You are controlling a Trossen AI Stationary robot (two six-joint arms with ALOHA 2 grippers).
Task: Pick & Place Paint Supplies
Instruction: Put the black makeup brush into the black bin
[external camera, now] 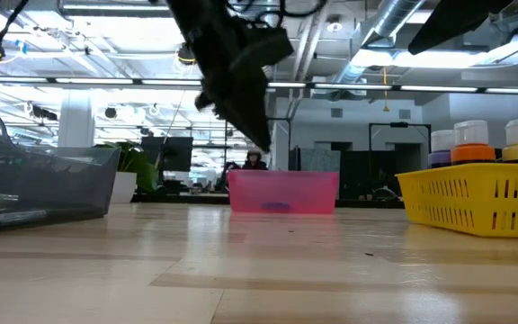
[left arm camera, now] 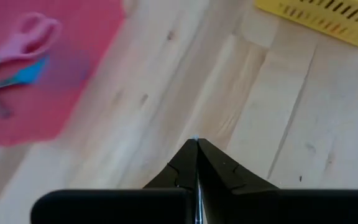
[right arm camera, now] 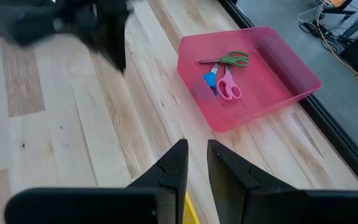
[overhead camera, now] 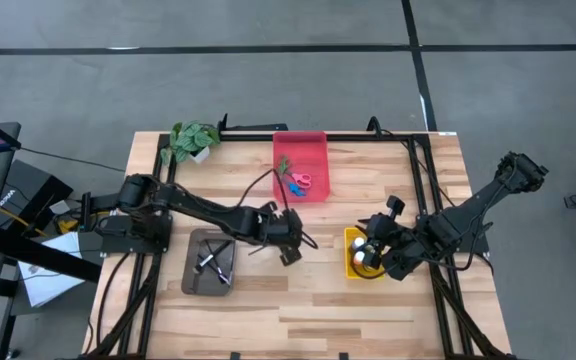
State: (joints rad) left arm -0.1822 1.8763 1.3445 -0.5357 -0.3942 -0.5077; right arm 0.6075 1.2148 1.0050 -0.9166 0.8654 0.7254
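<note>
Sorting stage: paint supplies already lie in their trays; no loose item shows on the light wooden desk [overhead camera: 298,300].
Left pincer [overhead camera: 290,250]: clenched on nothing, above bare desk between the grey plastic tray [overhead camera: 192,283] and the yellow slotted basket [overhead camera: 349,268].
Right pincer [overhead camera: 373,252]: over the yellow basket of small paint bottles [overhead camera: 370,262]; fingers slightly apart, nothing visibly held.
Scissors [right arm camera: 224,74]: pink, green and blue handles, inside the pink plastic tray [right arm camera: 291,74].
Brushes [overhead camera: 212,258]: in the grey tray.
Next move: probably retract both arms.

A grey floor [overhead camera: 268,90] crossed by dark lines is seen across the upper frame; ceiling ducts [external camera: 403,27] and strip lights [external camera: 106,81] are shown beyond.
</note>
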